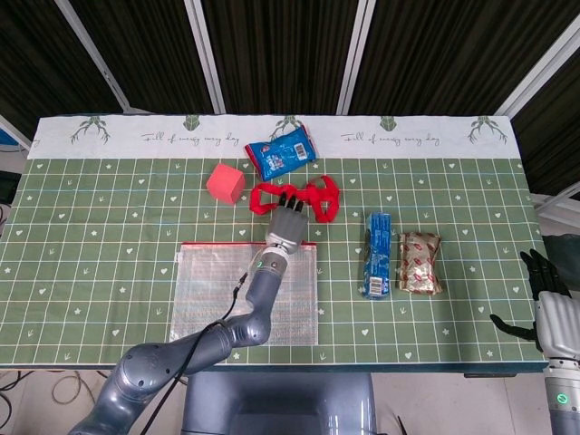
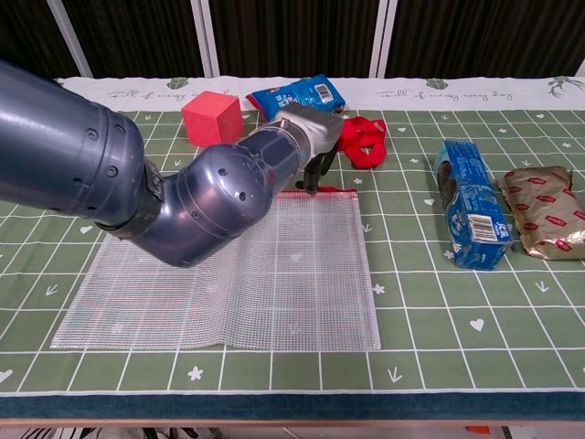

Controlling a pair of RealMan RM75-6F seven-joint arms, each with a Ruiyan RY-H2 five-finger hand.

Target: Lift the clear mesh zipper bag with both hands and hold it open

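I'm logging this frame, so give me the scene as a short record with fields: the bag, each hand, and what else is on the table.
bag: clear mesh zipper bag lies flat on the table, red zipper edge away from the robot
left hand: left hand over the bag's zipper edge, fingers pointing mostly forward near the zipper pull; contact unclear
right hand: right hand off the table's right edge, fingers apart, holding nothing
other items: red cube, blue snack packet, red strap, blue box, brown packet

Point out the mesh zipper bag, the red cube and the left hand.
mesh zipper bag [image 2: 302,274], chest view, on its bare mesh panel right of the arm.
red cube [image 1: 225,183], head view, on its top face.
left hand [image 1: 286,224], head view, on the back of the hand.
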